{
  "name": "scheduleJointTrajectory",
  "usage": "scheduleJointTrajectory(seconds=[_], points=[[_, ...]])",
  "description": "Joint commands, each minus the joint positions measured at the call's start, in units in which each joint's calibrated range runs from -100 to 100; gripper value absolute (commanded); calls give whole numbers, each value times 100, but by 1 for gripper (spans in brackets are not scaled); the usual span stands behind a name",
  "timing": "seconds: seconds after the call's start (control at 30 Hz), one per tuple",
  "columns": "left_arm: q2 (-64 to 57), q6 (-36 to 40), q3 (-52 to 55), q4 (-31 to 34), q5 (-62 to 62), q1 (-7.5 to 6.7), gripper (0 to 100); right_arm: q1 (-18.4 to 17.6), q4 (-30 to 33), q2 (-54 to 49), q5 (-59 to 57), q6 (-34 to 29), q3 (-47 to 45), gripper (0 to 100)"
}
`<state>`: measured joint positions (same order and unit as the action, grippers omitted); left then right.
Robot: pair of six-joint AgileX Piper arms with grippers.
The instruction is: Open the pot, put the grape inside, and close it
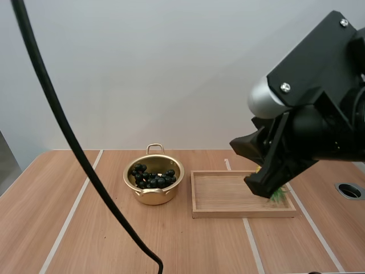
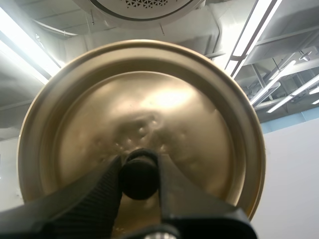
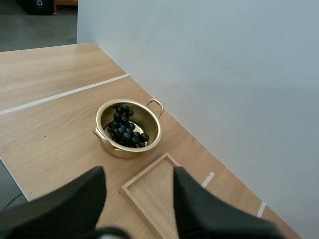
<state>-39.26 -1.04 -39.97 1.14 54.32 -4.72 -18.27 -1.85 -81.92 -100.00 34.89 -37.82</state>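
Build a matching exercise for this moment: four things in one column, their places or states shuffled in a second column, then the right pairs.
Things
1. grapes
2. lid
3. wooden tray
4. right gripper

Places or states
A. open, holding nothing, over the wooden tray
B. inside the uncovered pot
C. pinched in the left gripper
D. flat on the table, beside the pot

Pairs: 1-B, 2-C, 3-D, 4-A
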Motion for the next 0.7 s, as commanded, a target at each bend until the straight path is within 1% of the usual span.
scheduleJointTrajectory(seconds=[0.0,0.03,0.27,0.37,0.47,0.67], points=[[-28,13,-23,36,-191,-16,0,16,59,-252,0,-76,-69,14],[-28,13,-23,36,-191,-16,0,16,59,-293,0,-76,-69,0],[-28,13,-23,36,-191,-16,0,16,49,-401,0,-102,-69,0],[-28,15,-23,36,134,-16,0,16,49,-401,0,-102,-69,0],[1,15,-23,36,911,-16,0,16,49,-401,0,-102,-69,0],[210,34,-23,36,3002,-16,0,16,35,-401,0,-100,-69,0]])
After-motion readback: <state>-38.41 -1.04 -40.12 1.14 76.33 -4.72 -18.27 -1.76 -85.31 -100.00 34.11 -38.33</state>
